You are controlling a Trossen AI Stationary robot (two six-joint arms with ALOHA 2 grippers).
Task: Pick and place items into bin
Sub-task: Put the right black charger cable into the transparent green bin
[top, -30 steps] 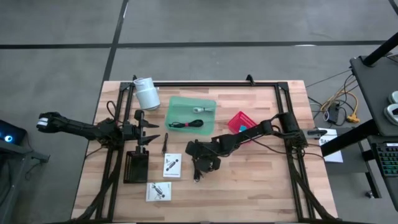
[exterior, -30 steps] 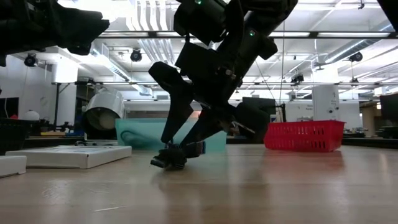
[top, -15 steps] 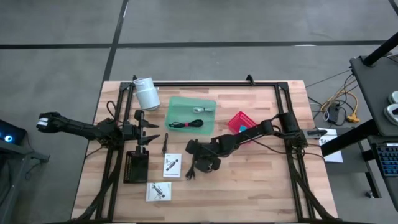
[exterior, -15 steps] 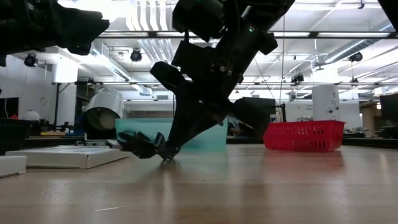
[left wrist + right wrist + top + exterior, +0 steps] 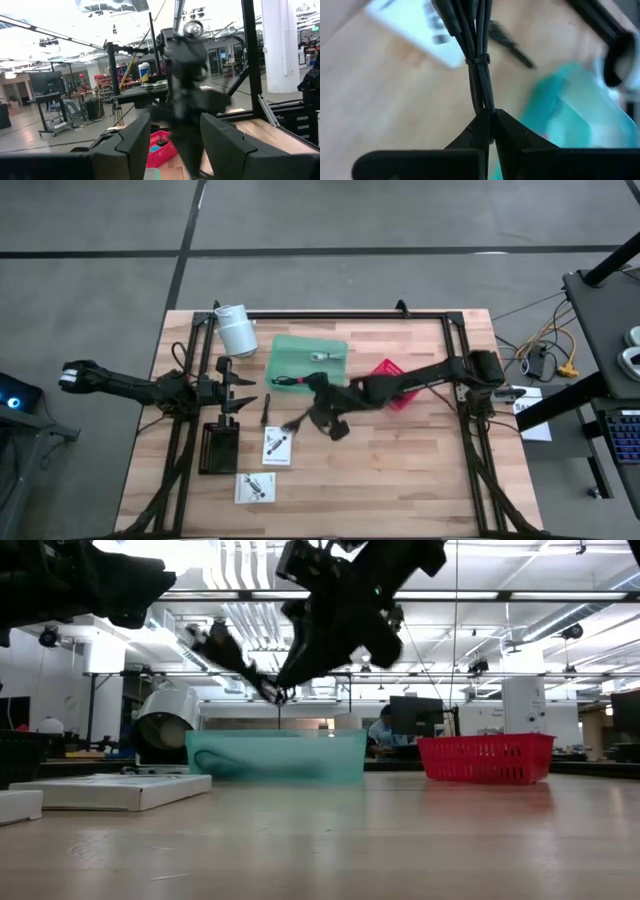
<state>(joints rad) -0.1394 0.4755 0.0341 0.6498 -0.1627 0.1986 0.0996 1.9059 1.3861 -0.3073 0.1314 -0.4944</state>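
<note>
Left claw [image 5: 243,392] waits near the bench's [image 5: 420,470] left edge, beside the white roll [image 5: 236,330], fingers partly open and empty. Farther right, the right claw [image 5: 318,412] pinches a bundled black cable [image 5: 476,45], lifted above the wood just beside the green bin [image 5: 305,363]. Transport seems underway; next it must carry over the bin's wall and release among the cables inside.

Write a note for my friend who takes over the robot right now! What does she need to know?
Right gripper: shut on a bundled black cable, held in the air beside the green bin.
Left gripper: open, waiting at the table's left side.
Done: one black cable and a silver cable lie in the green bin.
Left: drop the held cable in, then the two white packets and the thin black stick. Leave the white roll.
</note>
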